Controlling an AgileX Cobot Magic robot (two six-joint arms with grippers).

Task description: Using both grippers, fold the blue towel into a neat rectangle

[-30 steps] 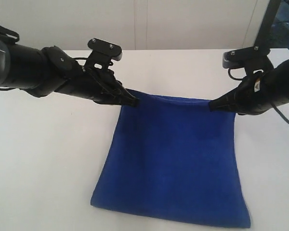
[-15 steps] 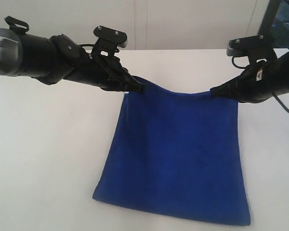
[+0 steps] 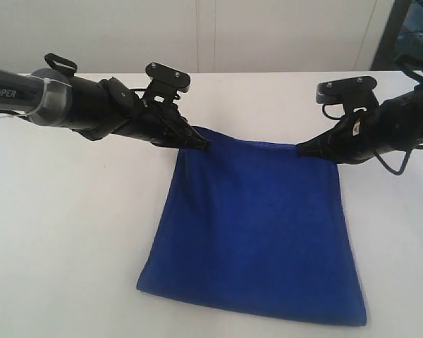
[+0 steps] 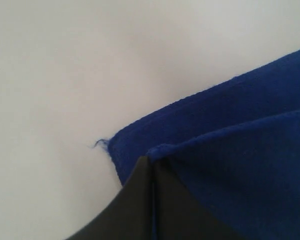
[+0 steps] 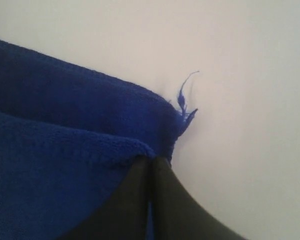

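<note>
The blue towel lies on the white table. The left gripper is pinched tight on its far left corner, and the right gripper on its far right corner. The far edge may be lifted a little, but it is hard to tell.
</note>
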